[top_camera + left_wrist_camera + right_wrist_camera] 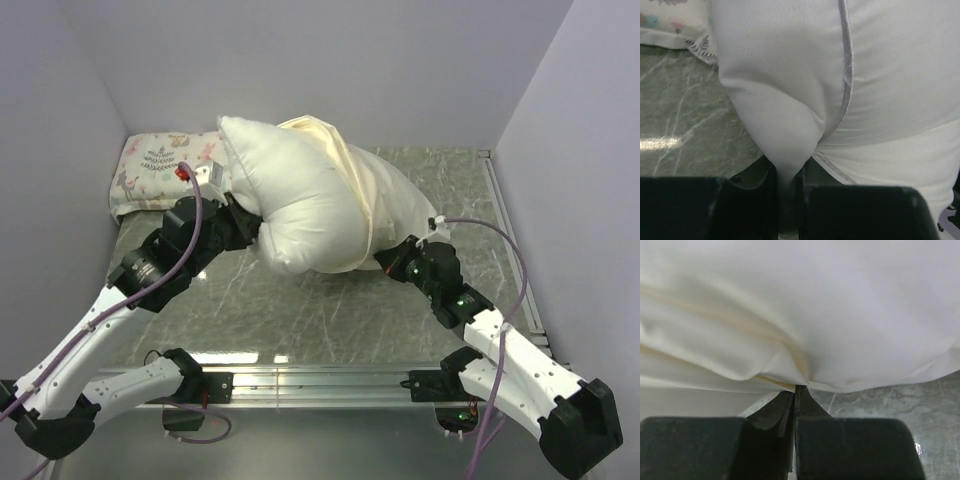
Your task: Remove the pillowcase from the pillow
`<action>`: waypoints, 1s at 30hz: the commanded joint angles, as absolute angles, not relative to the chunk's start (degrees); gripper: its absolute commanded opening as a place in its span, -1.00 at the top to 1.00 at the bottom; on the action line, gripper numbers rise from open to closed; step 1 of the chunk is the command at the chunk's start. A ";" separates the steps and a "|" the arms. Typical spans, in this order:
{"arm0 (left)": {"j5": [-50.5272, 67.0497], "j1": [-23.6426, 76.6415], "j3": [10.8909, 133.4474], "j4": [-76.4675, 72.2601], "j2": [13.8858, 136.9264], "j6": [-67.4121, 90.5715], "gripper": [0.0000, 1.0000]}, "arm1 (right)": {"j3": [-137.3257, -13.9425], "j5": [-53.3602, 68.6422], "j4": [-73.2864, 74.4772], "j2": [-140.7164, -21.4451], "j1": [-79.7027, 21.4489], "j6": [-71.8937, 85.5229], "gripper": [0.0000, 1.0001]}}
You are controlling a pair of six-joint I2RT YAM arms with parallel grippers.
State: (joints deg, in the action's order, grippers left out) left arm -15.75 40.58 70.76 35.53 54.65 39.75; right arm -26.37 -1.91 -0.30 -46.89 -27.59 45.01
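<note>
On marbled table [300,315], plump matte pillow [285,205] w/ shiny cream pillowcase [395,205] half off.

The left arm [110,310] and right arm [510,350] are white shells dotted with dark screw holes, joined by chunky black housings. A lilac cable [522,275] runs along each, tiny green lights [461,300] glow on the right, and the left gripper [788,172] and right gripper [795,395] are matte black.

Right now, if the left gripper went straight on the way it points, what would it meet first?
The pillow: the left gripper pinches a fold of it, and its bulk lies directly ahead.
</note>
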 commanded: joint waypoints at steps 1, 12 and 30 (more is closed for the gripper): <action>-18.47 34.65 66.11 31.55 50.80 40.95 0.99 | -24.35 -5.45 5.01 -48.69 -25.31 43.86 1.00; -6.51 21.19 42.30 23.03 47.55 45.96 0.96 | -22.85 -4.83 5.62 -42.10 -25.58 41.84 1.00; 1.31 19.07 47.81 22.87 47.45 44.21 -0.99 | -22.24 -4.39 0.44 -46.49 -31.72 41.40 1.00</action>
